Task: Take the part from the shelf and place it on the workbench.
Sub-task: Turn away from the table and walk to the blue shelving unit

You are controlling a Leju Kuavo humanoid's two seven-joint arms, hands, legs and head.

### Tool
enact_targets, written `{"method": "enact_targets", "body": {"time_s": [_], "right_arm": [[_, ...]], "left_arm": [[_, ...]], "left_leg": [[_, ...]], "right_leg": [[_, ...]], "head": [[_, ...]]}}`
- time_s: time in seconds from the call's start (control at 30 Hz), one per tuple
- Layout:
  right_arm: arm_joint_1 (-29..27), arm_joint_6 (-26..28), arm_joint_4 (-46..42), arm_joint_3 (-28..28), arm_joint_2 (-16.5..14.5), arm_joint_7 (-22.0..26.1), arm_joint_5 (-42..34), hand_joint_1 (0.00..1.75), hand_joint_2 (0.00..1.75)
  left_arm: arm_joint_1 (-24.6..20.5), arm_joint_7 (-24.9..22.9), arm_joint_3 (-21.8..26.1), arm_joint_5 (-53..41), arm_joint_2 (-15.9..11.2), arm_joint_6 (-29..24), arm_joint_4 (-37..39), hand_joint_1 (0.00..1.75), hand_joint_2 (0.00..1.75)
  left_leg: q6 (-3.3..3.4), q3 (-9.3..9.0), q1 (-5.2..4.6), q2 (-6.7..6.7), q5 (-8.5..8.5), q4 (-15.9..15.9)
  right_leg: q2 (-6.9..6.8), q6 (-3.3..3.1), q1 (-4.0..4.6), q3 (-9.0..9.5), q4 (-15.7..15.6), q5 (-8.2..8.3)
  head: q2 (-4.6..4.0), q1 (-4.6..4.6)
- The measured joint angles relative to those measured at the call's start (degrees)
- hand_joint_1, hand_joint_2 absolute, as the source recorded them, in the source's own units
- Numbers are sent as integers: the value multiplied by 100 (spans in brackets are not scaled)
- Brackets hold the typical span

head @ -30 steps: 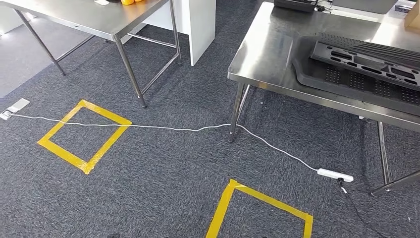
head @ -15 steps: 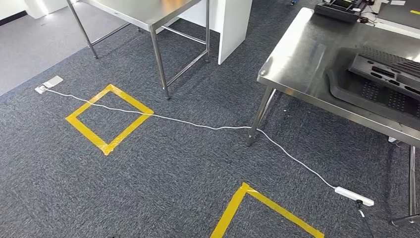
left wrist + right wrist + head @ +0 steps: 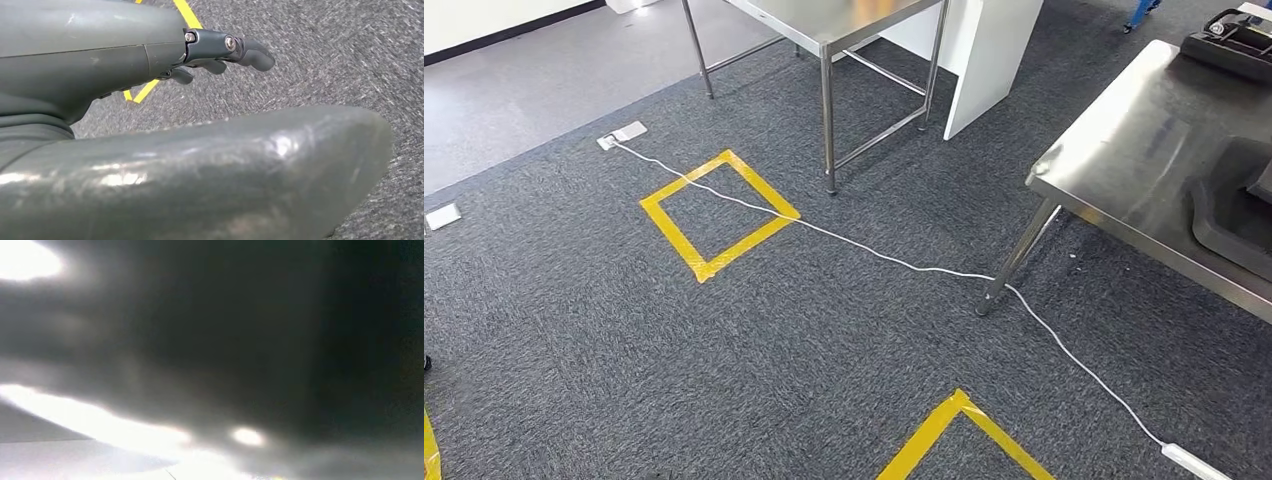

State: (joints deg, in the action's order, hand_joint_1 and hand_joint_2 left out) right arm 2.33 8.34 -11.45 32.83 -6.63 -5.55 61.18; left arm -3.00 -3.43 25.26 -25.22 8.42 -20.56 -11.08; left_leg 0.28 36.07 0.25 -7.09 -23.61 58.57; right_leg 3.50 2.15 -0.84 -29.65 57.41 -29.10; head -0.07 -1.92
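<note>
Whole head view had shifted between frames, so the camera turned with the robot, panning left; nothing on the floor itself moved. Near bench (image 3: 1124,150) had slid to the right edge of the head view, its leg (image 3: 1016,258) planted on the carpet (image 3: 774,360). Dark tray (image 3: 1229,215) lay on that bench, cut off by the frame edge, with a black part on it just peeking in at the edge; probably the task's part already set down, or stock waiting, cannot tell which. No shelf was identifiable. Far bench (image 3: 854,15) stood well apart at the top, a white panel (image 3: 989,55) just beside it. White cable (image 3: 874,252) ran from a floor socket (image 3: 622,133) across 1 yellow tape square (image 3: 718,213) and past the bench leg to a power strip (image 3: 1199,462). Tape squares likely marked standing spots for the robot, which would explain the 2nd one (image 3: 954,435) near the bench.

Left hand (image 3: 165,75) hung over the carpet, released, fingers (image 3: 252,52) loosely extended and holding nothing, as fits walking between stations. Right wrist view was dark and blown out; right hand's state could not be told.
</note>
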Motion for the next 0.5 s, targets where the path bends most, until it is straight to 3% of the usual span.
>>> {"method": "enact_targets", "body": {"time_s": [0.03, 0.1, 0.17, 0.23, 0.27, 0.3, 0.33, 0.4, 0.47, 0.5], "right_arm": [[1, 0, 0, 0, -3, 2, 0, 0, 0], [0, -2, 0, 1, -9, 4, 0, 0, 0], [-21, -11, 0, 2, -10, -2, 0, 0, 0], [-44, -30, 0, 3, -8, -16, 0, 0, 0], [-46, -37, 0, 4, -6, -23, 0, 0, 0], [-43, -43, 0, 4, -6, -26, 1, 0, 0], [-38, -46, 0, 4, -8, -27, 2, 0, 0], [-29, -47, 0, 4, -11, -26, 5, 0, 0], [-25, -47, 0, 4, -13, -20, 13, 0, 0], [-18, -47, 0, 4, -13, -13, 19, 0, 0]], "left_arm": [[16, 2, -7, -21, -7, 1, 0, 0, 0], [49, 2, -20, -48, -18, 0, 0, 0, 0], [49, 5, -40, -68, -25, 5, 0, 0, 0], [39, 13, -58, -94, -28, 13, 0, 0, 0], [44, 15, -68, -107, -30, 15, 0, 0, 0], [50, 17, -77, -118, -33, 16, 0, 0, 0], [55, 19, -85, -126, -39, 16, 0, 0, 0], [45, 38, -98, -148, -49, 16, 0, 0, 0], [24, 96, -126, -204, -55, 12, 0, 0, 0], [16, 126, -142, -233, -61, 10, 0, 0, 0]], "left_leg": [[-36, 10, 11, -32, 21, -12], [-87, 93, 17, 152, -85, 134], [-124, 345, 13, 493, -451, 711], [-163, 650, 31, 644, -788, 1423], [-175, 709, 43, 671, -824, 1587], [-183, 654, 53, 700, -753, 1528], [-183, 490, 60, 749, -603, 1261], [-163, 43, 41, 984, -313, 502], [-107, -163, 4, 1112, -233, 114], [-74, -156, -20, 1066, -242, 87]], "right_leg": [[-58, -42, -3, 13, -12, 23], [-179, -125, -22, 43, -35, 72], [-322, -185, -25, 55, -46, 98], [-480, -210, -3, 49, -44, 98], [-557, -213, 2, 48, -43, 94], [-630, -212, 4, 51, -42, 86], [-696, -208, 4, 62, -41, 76], [-810, -170, 32, 78, -32, 39], [-913, -112, 79, 80, -27, 3], [-971, -86, 92, 86, -31, -5]], "head": [[0, 1], [0, -22], [0, -61], [0, -77], [0, -78], [0, -79], [0, -80], [0, -86], [0, -64], [0, -52]]}}
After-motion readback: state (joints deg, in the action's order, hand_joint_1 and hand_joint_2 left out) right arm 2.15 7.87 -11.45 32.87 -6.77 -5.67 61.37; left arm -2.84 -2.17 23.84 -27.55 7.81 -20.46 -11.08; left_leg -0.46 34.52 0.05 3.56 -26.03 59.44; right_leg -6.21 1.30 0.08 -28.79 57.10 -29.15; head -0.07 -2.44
